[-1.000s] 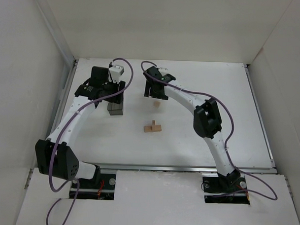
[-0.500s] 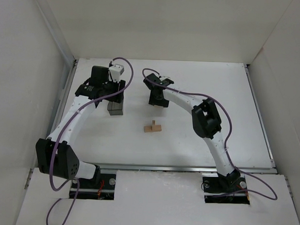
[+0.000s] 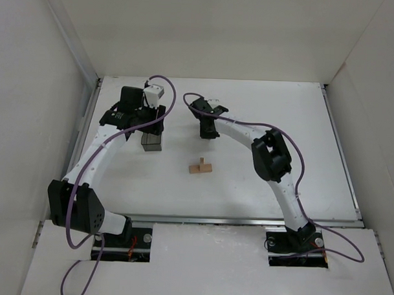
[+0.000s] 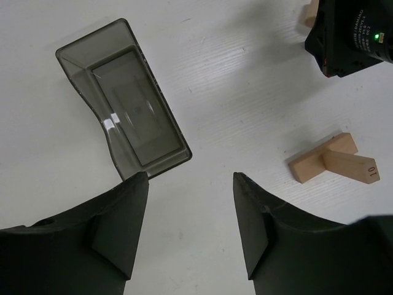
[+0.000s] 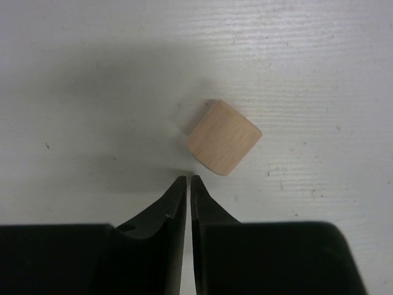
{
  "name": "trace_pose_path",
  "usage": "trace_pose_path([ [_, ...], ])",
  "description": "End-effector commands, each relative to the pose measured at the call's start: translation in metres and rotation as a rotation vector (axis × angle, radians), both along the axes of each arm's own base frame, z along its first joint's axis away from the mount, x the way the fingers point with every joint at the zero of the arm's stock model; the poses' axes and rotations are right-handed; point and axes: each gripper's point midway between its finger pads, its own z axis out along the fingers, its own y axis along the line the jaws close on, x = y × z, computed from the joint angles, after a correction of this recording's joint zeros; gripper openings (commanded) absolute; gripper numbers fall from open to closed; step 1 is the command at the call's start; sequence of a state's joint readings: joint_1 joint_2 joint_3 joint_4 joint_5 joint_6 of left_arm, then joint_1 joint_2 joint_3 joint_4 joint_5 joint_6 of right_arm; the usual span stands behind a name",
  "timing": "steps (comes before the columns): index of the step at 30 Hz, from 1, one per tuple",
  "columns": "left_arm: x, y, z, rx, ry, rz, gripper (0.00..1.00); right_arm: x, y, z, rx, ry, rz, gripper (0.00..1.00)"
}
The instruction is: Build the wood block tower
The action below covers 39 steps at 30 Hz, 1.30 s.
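Observation:
One light-tan wooden bar lies on the table and another, marked "10", stands upright against it; they also show at the right of the left wrist view. A small rounded wood block (image 5: 224, 137) lies flat just beyond the tips of my right gripper (image 5: 187, 179), which is shut with nothing between its fingers. In the top view my right gripper (image 3: 207, 133) hides that block. My left gripper (image 4: 190, 176) hovers open and empty beside the grey box (image 4: 132, 114), its fingers over bare table.
The dark translucent grey box (image 3: 152, 143) stands under my left gripper (image 3: 152, 126), left of the bars. My right gripper's black body (image 4: 356, 31) fills the left wrist view's upper right corner. White walls enclose the table on three sides.
My right gripper came down over the small block and its jaws closed from wide open to shut, with the block outside them. The left arm stayed put.

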<state>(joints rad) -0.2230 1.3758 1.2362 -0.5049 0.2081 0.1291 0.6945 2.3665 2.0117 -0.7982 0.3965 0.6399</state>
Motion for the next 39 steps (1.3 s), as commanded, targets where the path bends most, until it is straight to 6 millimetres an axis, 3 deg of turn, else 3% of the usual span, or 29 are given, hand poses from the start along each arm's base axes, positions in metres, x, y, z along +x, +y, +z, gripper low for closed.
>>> trace_pose_path([
  [1,0.002,-0.005,0.008,-0.019,-0.025,-0.022,0.54,0.013,0.005,0.039,-0.024,-0.105,0.148,0.13],
  [5,0.003,-0.005,0.005,-0.011,-0.019,-0.029,0.54,0.003,0.013,0.051,-0.004,-0.084,0.294,0.31],
  [6,0.003,-0.005,0.005,-0.011,-0.019,-0.029,0.54,0.002,0.016,0.067,0.027,-0.107,0.302,0.47],
  [7,0.003,-0.005,0.005,-0.011,-0.019,-0.029,0.54,-0.002,0.015,0.073,0.044,-0.109,0.301,0.58],
  [10,0.002,-0.007,0.005,-0.018,-0.018,-0.035,0.54,-0.001,0.001,0.094,0.146,-0.128,0.160,0.78],
  [15,0.002,-0.009,0.002,-0.023,-0.007,-0.043,0.54,0.002,-0.015,0.080,0.264,-0.036,-0.111,0.79],
  [16,0.001,-0.012,0.002,-0.023,-0.007,-0.054,0.54,0.013,-0.014,0.087,0.305,-0.041,-0.149,0.79],
  [18,0.002,-0.016,0.002,-0.023,-0.007,-0.063,0.54,0.013,-0.008,0.063,0.337,0.050,-0.242,0.79],
  [19,0.002,-0.016,0.002,-0.023,-0.007,-0.063,0.54,0.025,-0.006,0.073,0.369,0.034,-0.278,0.79],
  [20,0.002,-0.016,0.002,-0.023,-0.007,-0.063,0.54,0.025,-0.005,0.056,0.355,0.067,-0.312,0.79],
  [22,0.001,-0.020,0.002,-0.023,-0.007,-0.072,0.54,0.030,-0.009,0.047,0.369,0.080,-0.374,0.79],
  [28,0.001,-0.018,0.005,-0.019,-0.017,-0.066,0.54,0.042,-0.002,0.046,0.415,0.073,-0.388,0.79],
  [29,0.001,-0.018,0.005,-0.019,-0.017,-0.066,0.54,0.045,-0.008,0.041,0.403,0.072,-0.403,0.79],
  [32,0.000,-0.018,0.008,-0.021,-0.026,-0.066,0.54,0.042,-0.006,0.033,0.409,0.100,-0.406,0.78],
  [39,0.001,-0.017,0.008,-0.015,-0.029,-0.072,0.54,0.040,-0.012,0.018,0.378,0.104,-0.430,0.67],
])
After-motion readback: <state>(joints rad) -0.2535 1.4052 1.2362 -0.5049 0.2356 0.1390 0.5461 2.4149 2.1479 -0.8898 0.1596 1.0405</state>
